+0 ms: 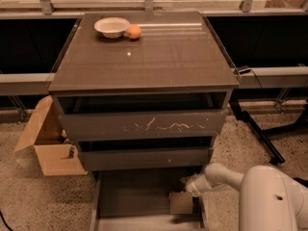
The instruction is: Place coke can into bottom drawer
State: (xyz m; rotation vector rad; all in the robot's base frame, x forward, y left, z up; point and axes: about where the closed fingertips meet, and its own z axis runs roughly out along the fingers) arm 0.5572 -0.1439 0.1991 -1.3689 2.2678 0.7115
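Note:
The bottom drawer point(134, 196) is pulled out at the foot of the cabinet, a shallow dark tray with a flat floor. My gripper point(183, 196) reaches in from the right on a white arm point(219, 176) and sits low over the drawer's right side. The coke can does not show as a red shape; a dull tan block at the gripper's tip hides that spot. I cannot tell whether the can is held or lies on the drawer floor.
The middle drawer point(144, 158) and the white-scratched top drawer point(144, 125) stand slightly open above. A white bowl point(111, 27) and an orange fruit point(134, 31) sit on the cabinet top. An open cardboard box point(50, 146) is on the floor at left.

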